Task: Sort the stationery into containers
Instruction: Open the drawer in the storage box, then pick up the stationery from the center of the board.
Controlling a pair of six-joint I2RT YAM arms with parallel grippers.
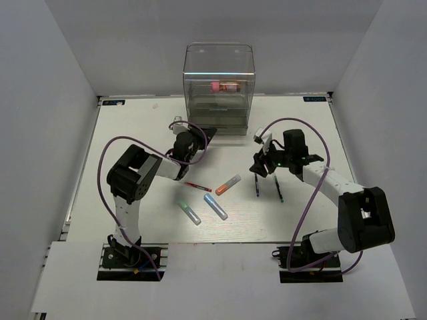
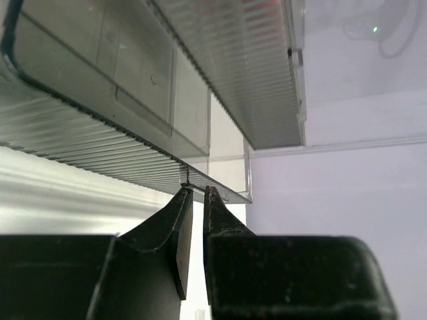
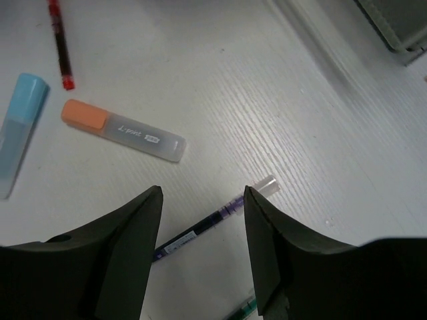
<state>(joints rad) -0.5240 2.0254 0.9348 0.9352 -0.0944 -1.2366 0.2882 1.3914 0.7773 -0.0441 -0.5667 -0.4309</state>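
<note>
The clear cabinet of containers stands at the back with a pink marker in an upper drawer. My left gripper is shut on the front lip of a low drawer that sticks out. My right gripper hangs open just above a thin dark pen, not touching it. A second dark pen lies beside it. The orange marker, the thin red pen, the light-blue marker and the green marker lie mid-table.
The white table is walled in on the left, back and right. Purple cables loop over both arms. A corner of the cabinet's base shows at the top right of the right wrist view.
</note>
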